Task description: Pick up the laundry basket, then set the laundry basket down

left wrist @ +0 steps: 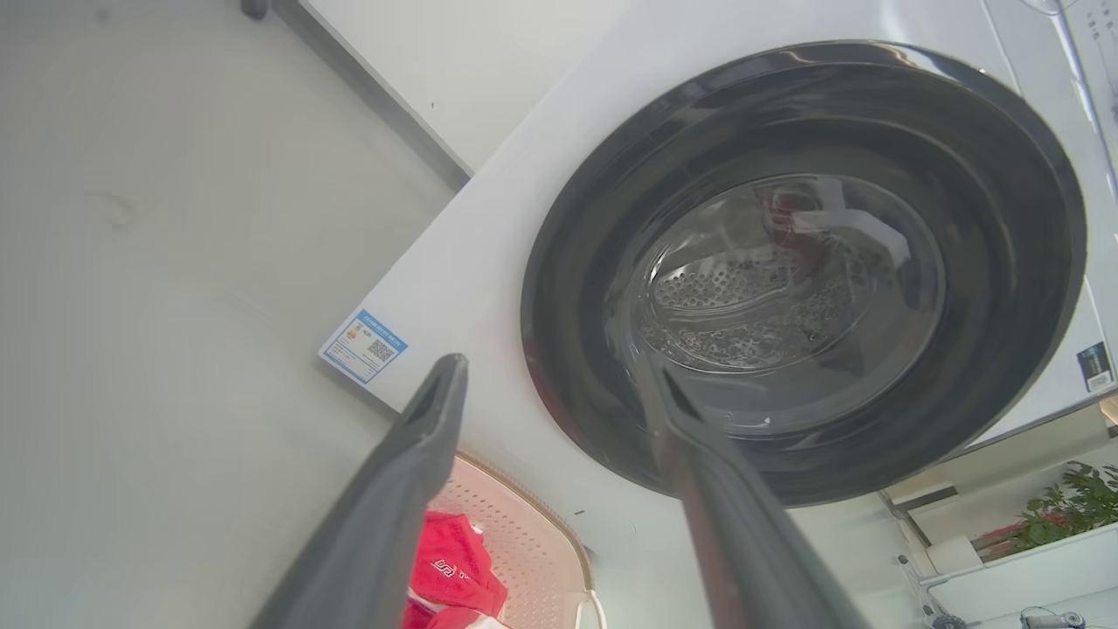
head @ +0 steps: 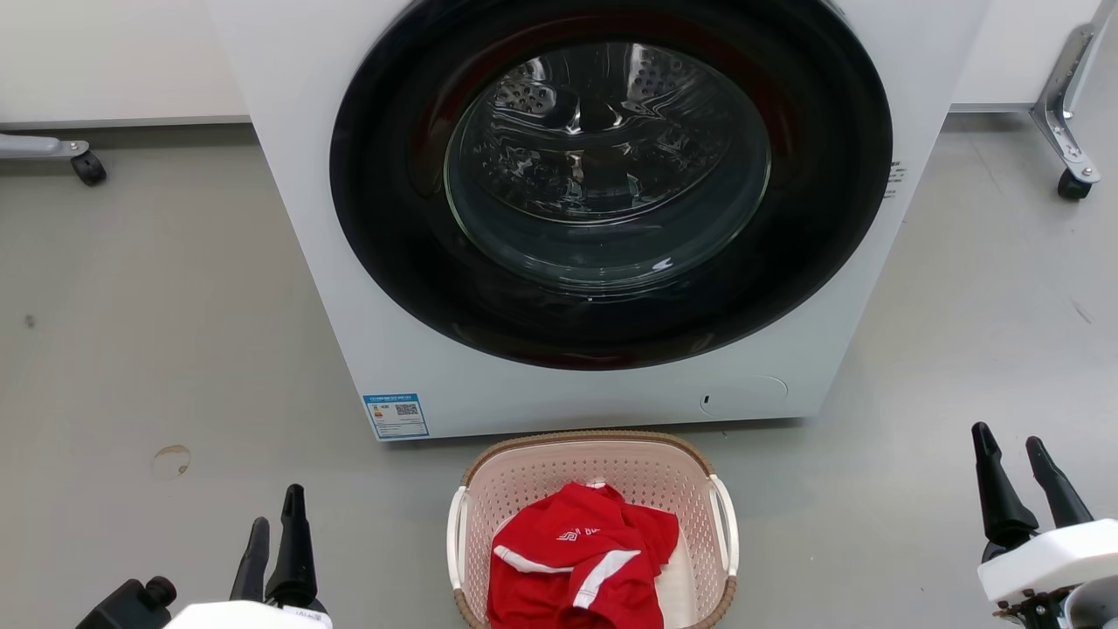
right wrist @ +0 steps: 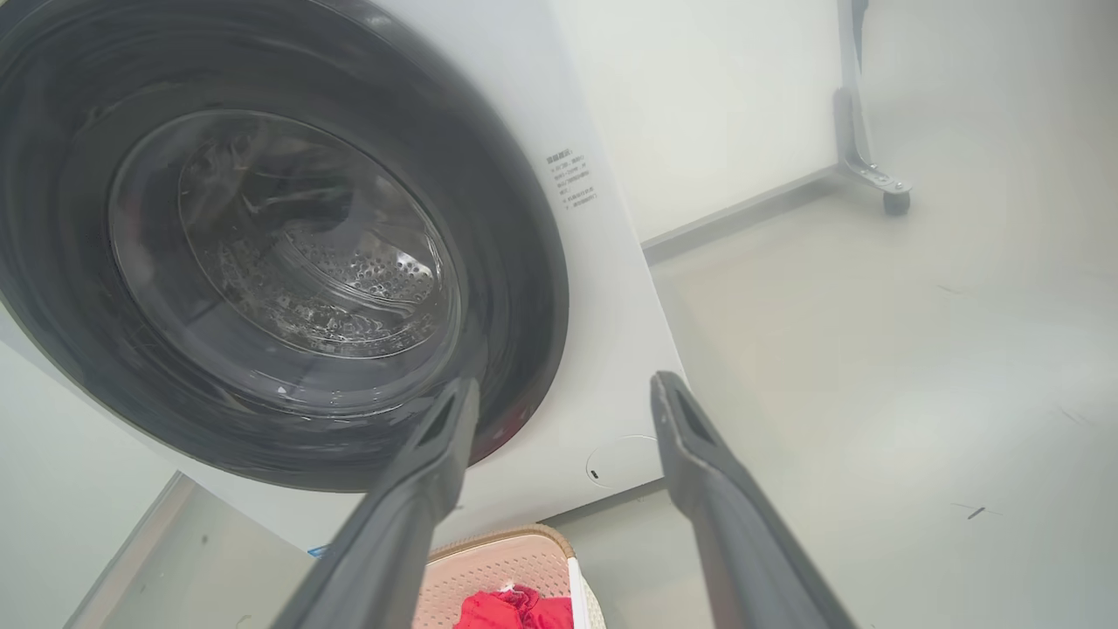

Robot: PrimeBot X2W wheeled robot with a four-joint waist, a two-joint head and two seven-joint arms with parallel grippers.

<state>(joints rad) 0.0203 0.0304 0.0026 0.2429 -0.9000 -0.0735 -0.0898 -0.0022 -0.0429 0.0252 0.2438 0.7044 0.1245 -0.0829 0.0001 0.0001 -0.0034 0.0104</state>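
Note:
The pale pink laundry basket (head: 524, 476) with its brown rim and white side handles stands on the floor in front of the washing machine, at the bottom middle of the head view. A red and white garment (head: 581, 559) lies inside it. My left gripper (head: 275, 511) is open, low at the left, well clear of the basket. My right gripper (head: 1009, 441) is open at the lower right, also apart from it. The basket (left wrist: 533, 542) shows between the left fingers at the bottom of the left wrist view, and the basket (right wrist: 498, 563) peeks in low in the right wrist view.
The white washing machine (head: 306, 218) with its round dark door (head: 611, 175) shut stands right behind the basket. Grey floor (head: 131, 349) spreads to both sides. A castor (head: 87, 166) sits at the far left and a wheeled metal leg (head: 1070, 148) at the far right.

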